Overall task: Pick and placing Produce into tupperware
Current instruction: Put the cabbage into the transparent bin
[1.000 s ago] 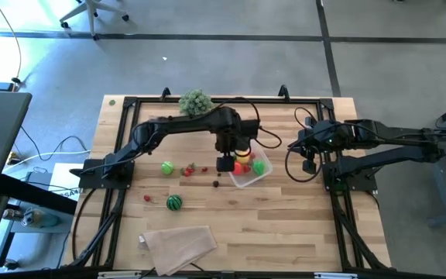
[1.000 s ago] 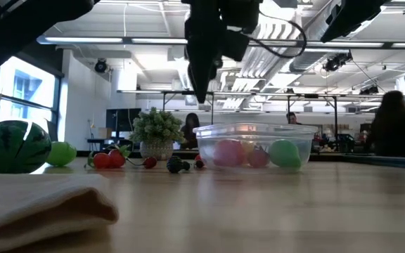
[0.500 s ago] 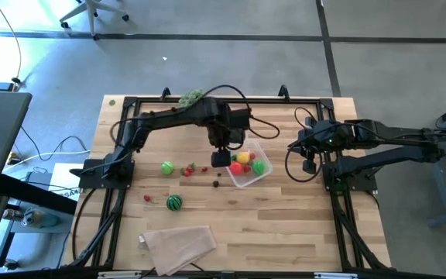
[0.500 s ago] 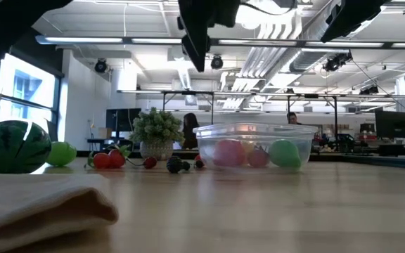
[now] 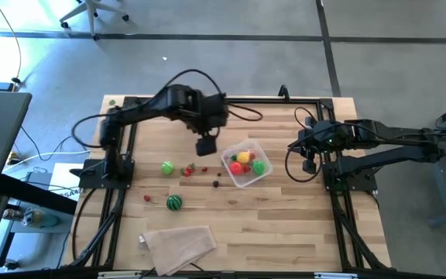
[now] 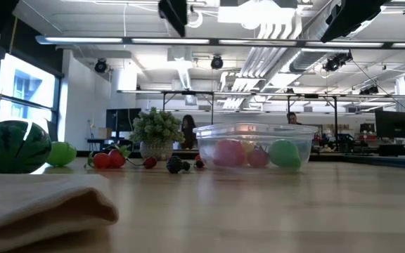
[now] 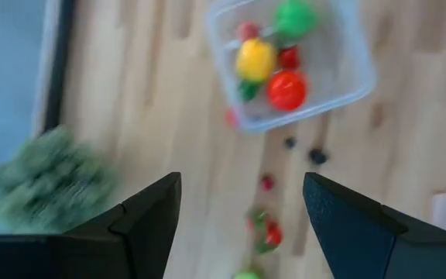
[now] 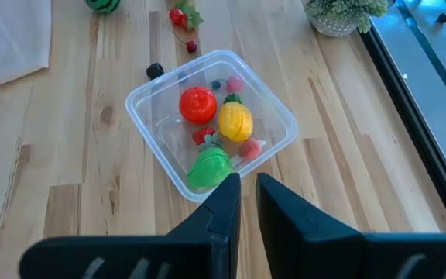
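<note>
While raised, left claw [image 5: 206, 146] wide, empty.

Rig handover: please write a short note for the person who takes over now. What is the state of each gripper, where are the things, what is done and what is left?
Left gripper: open, empty, raised over the table beside the tupperware.
Right gripper: shut, empty, waiting on the tupperware's other side.
Done: red, yellow and green produce pieces lie in the tupperware.
Left: the watermelon, a green fruit and several small red and dark pieces are still on the table.
Plant and folded cloth are not part of the job.
</note>
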